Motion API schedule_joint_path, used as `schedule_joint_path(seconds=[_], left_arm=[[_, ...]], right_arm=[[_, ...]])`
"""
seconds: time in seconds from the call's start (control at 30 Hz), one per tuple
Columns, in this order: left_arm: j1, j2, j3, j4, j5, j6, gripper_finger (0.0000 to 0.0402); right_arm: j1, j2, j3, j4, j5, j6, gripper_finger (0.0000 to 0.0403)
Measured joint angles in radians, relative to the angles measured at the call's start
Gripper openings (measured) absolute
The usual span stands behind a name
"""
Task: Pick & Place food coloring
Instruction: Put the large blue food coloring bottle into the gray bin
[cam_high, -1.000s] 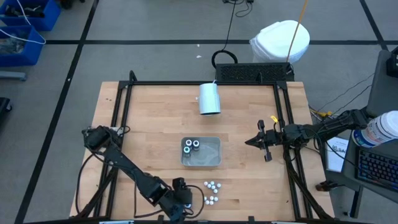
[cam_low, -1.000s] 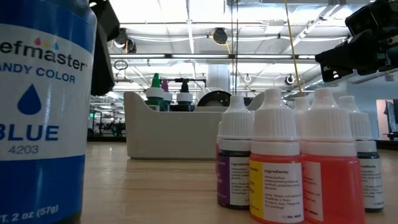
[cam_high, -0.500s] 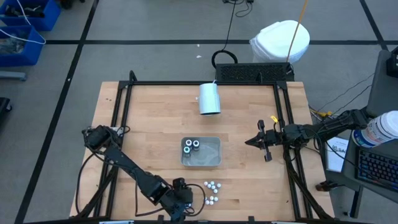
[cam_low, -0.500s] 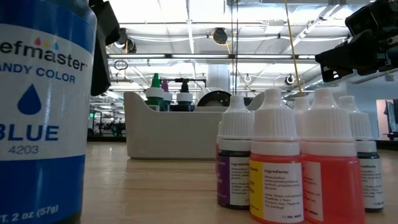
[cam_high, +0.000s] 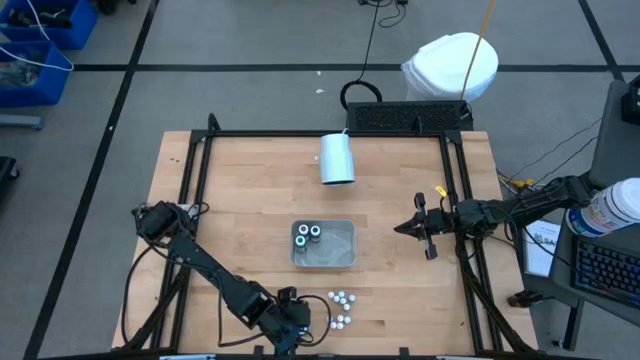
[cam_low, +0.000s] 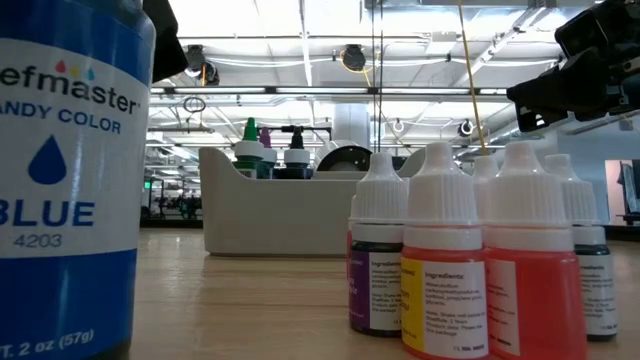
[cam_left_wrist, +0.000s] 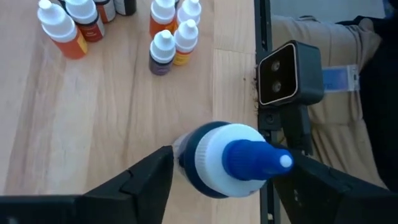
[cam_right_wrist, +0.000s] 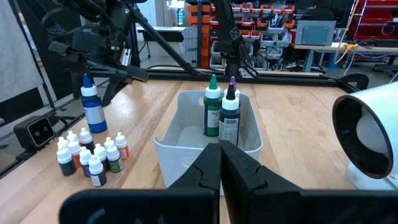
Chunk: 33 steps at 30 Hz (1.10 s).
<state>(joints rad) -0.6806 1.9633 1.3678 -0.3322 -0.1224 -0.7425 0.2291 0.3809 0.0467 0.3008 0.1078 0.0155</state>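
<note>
The left hand (cam_left_wrist: 227, 171) stands at the table's (cam_high: 240, 180) near edge, fingers spread either side of the upright blue bottle (cam_left_wrist: 231, 160); contact cannot be confirmed. Small white-capped bottles (cam_high: 340, 309) cluster beside it. The right hand (cam_high: 402, 228), closed and empty, waits near the right edge beside the white bin (cam_high: 338, 259).

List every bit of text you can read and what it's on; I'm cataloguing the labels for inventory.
On the blue bottle, low view:
"efmaster" (start cut off)
"ANDY COLOR" (start cut off)
"BLUE"
"4203"
"T. 2 oz (57g)" (start cut off)
On the small dropper bottles: "Ingredients:"; the finer print is too small to read.
Nothing readable in the other views.
</note>
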Motion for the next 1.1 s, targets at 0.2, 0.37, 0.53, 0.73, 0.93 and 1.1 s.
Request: schedule_joint_path(seconds=[0.2,0.37,0.53,0.73,0.93,1.1], left_arm=[[0.008,-0.02,0.002,0.028,0.022,0.007,0.0279],[0.007,-0.029,0.001,0.016,0.033,0.004,0.0299],[0.007,-0.029,0.001,0.013,0.03,0.011,0.0299],[0.007,-0.029,0.001,0.011,0.002,0.031,0.0249],[0.007,-0.029,0.001,0.004,-0.012,0.033,0.0182],[0.009,-0.032,0.002,-0.014,-0.016,0.048,0.0133]], right_arm=[[0.0,0.0,0.0,0.0,0.0,0.001,0.0],[0.0,0.0,0.0,0.0,0.0,0.0,0.0],[0.0,0.0,0.0,0.0,0.0,0.0,0.0],[0.0,0.0,0.0,0.0,0.0,-0.001,0.0],[0.0,0.0,0.0,0.0,0.0,-0.004,0.0],[0.0,0.0,0.0,0.0,0.0,-0.008,0.0]])
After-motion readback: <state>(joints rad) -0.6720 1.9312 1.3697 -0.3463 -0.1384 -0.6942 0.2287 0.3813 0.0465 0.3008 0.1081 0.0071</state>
